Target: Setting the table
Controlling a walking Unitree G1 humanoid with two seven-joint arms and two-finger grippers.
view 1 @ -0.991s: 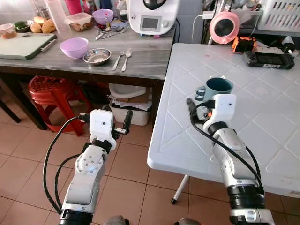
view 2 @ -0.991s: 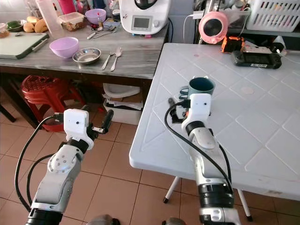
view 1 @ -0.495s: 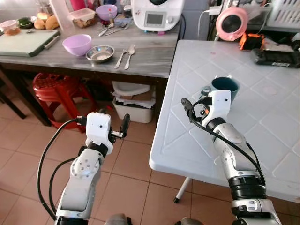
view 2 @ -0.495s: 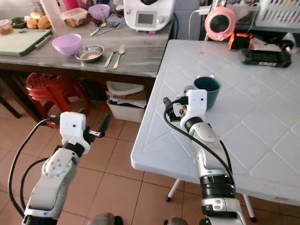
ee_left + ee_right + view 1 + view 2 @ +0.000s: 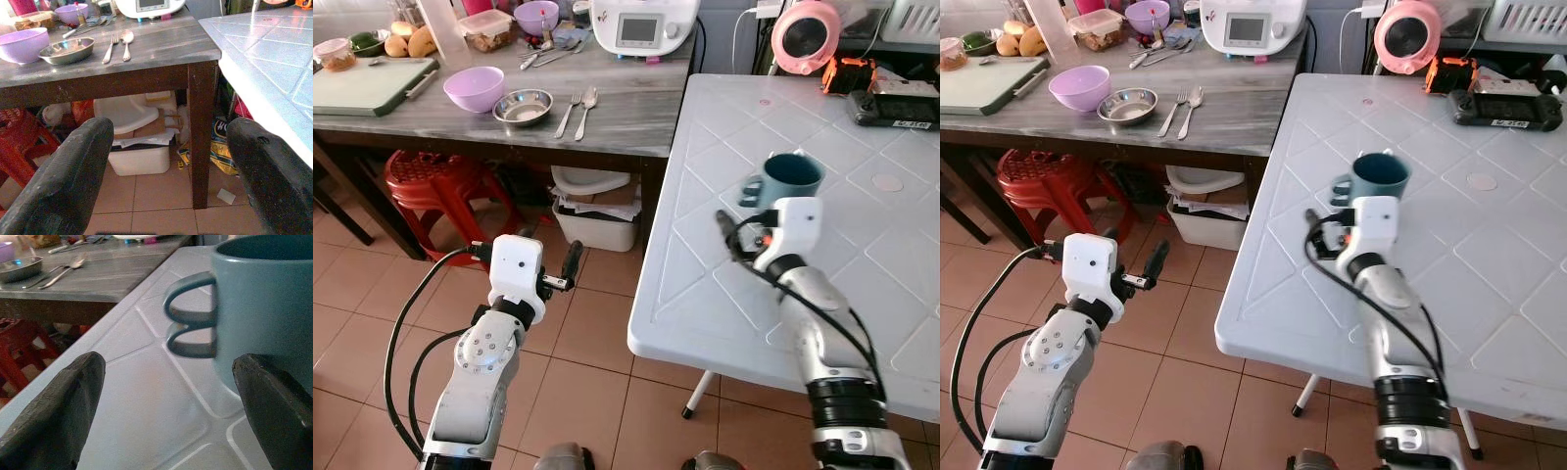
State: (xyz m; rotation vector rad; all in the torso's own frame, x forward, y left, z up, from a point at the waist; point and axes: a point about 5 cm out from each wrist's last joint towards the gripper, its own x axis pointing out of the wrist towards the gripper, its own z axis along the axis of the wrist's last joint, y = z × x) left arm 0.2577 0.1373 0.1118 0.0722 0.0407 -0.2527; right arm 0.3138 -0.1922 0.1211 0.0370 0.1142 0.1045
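Note:
A teal mug [image 5: 790,176] stands upright on the white table [image 5: 862,294], its handle turned toward the table's left edge. My right gripper [image 5: 166,396] hovers low over the table just short of the mug, open, with the mug's handle [image 5: 188,316] ahead between the two fingers [image 5: 725,227]. My left gripper [image 5: 553,257] is open and holds nothing, out over the tiled floor left of the table. On the grey counter [image 5: 617,122] lie a fork [image 5: 562,113] and a spoon [image 5: 588,104], beside a steel bowl [image 5: 523,106] and a purple bowl [image 5: 474,88].
A red stool [image 5: 435,186] and a white bin [image 5: 594,211] sit under the counter. A white kitchen machine [image 5: 644,24] and food boxes stand at the counter's back, and a cutting board lies at its left end. A pink appliance [image 5: 806,37] and a black controller [image 5: 901,106] rest at the table's far end.
The whole view has shifted, so the camera moved. My right gripper stays close before the mug, which has not moved. The left arm holds the same pose.

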